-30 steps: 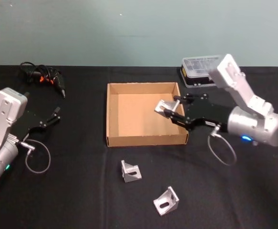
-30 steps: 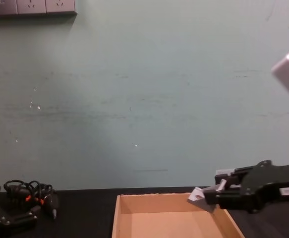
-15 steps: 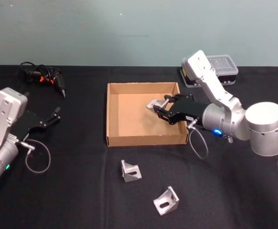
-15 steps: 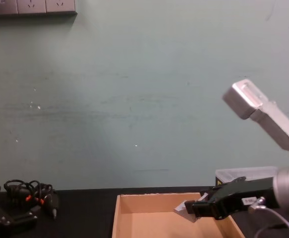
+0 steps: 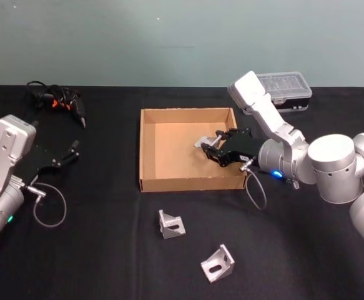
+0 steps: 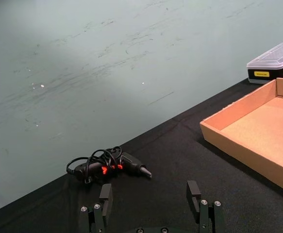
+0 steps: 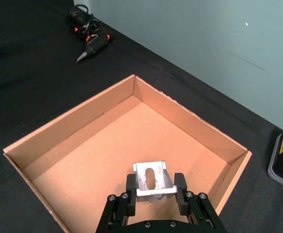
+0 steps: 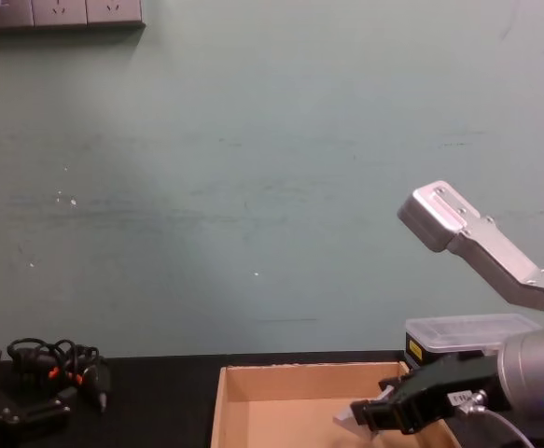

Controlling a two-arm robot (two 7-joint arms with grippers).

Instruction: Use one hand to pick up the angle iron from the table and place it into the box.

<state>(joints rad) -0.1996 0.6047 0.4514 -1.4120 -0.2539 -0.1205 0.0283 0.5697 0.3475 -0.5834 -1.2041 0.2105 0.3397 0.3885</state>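
So: right gripper [image 5: 210,149] fingers [image 7: 130,187] clamped on angle iron [image 7: 151,180] over the box [image 5: 143,150] | left gripper [image 5: 70,154] left of box, fingers apart

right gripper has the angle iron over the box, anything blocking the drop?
Nothing visible. The right gripper holds the angle iron inside the walls of the box, over bare cardboard floor. The left gripper is parked, open, at the left side of the table.
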